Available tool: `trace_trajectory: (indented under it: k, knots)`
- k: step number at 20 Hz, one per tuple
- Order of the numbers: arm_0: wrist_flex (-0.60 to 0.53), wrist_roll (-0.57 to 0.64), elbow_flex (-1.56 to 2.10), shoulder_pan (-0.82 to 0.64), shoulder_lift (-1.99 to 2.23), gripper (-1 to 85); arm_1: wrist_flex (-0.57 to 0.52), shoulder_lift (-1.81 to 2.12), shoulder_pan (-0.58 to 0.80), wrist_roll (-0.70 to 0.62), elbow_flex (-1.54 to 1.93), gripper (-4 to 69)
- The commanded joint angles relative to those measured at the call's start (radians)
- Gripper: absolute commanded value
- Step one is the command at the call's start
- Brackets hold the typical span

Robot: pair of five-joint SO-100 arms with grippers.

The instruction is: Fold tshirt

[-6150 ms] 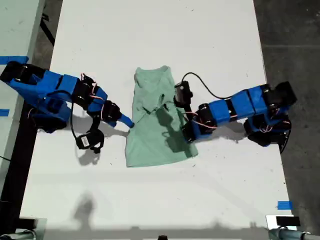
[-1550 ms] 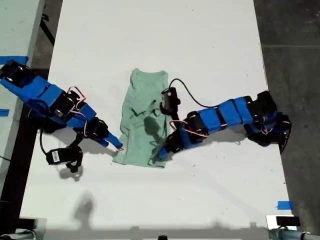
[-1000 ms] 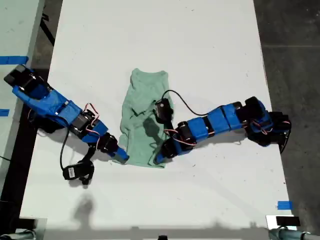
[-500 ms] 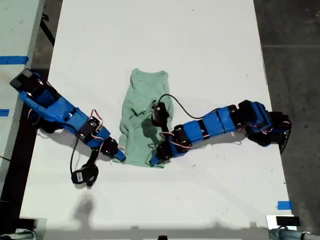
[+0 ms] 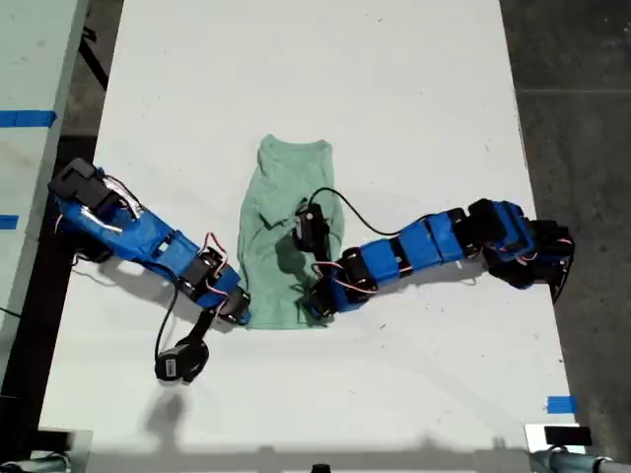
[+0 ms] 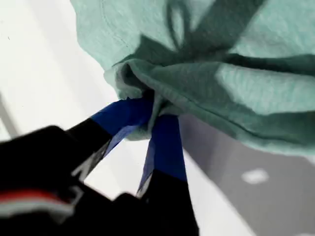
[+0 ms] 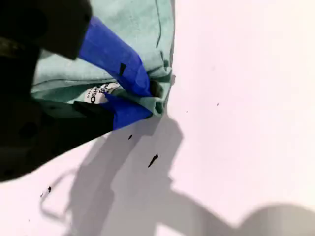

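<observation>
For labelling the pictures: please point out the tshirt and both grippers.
tshirt (image 5: 288, 187): exterior view, upper cloth.
my first gripper (image 6: 153, 117): first wrist view, between fingertips.
my second gripper (image 7: 147, 100): second wrist view, between fingertips.

A small white label (image 7: 101, 92) on the tshirt (image 5: 286, 227) has words too blurry to read. The cloth runs off the edge in both wrist views. In the exterior view, the arms cover both bottom corners of the shirt.

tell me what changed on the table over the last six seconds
Both arms slid down the tshirt toward the exterior view's bottom. My first pincer and my second pincer now each pinch a bottom corner. The cloth got narrower and more bunched, its lower edge drawn in. The collar end stayed put on the white table.
</observation>
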Motion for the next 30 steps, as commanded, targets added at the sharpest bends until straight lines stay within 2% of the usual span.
trace_trajectory:
  k: [1,3,7,9,13,18,21,26,30]
  knots:
    - [0.109,0.046,-0.169,-0.026,-0.049,0.1,0.008,0.018,-0.032,-0.012,-0.044,-1.2]
    - [0.12,0.081,-0.247,-0.029,-0.041,0.1,0.078,0.066,-0.064,-0.009,-0.044,-1.3]
    - [0.268,0.115,-0.534,0.012,-0.04,0.1,0.273,0.256,-0.146,-0.011,-0.041,-1.4]
    - [0.313,0.127,-0.643,0.032,-0.031,0.1,0.29,0.339,-0.173,-0.02,-0.041,-1.4]
    - [0.267,0.144,-0.661,0.043,0.034,0.1,0.285,0.38,-0.144,-0.052,-0.017,-1.4]
    - [0.371,0.221,-0.634,-0.1,0.147,0.1,0.291,0.4,0.023,-0.176,-0.008,-1.4]
    - [0.457,0.344,-0.611,-0.261,0.224,0.1,0.316,0.451,0.166,-0.279,0.021,-1.4]
    - [0.523,0.58,-0.591,-0.56,0.279,0.1,0.319,0.506,0.426,-0.436,0.063,-1.5]
    - [0.523,0.686,-0.566,-0.709,0.241,0.1,0.304,0.506,0.546,-0.482,0.091,-1.5]
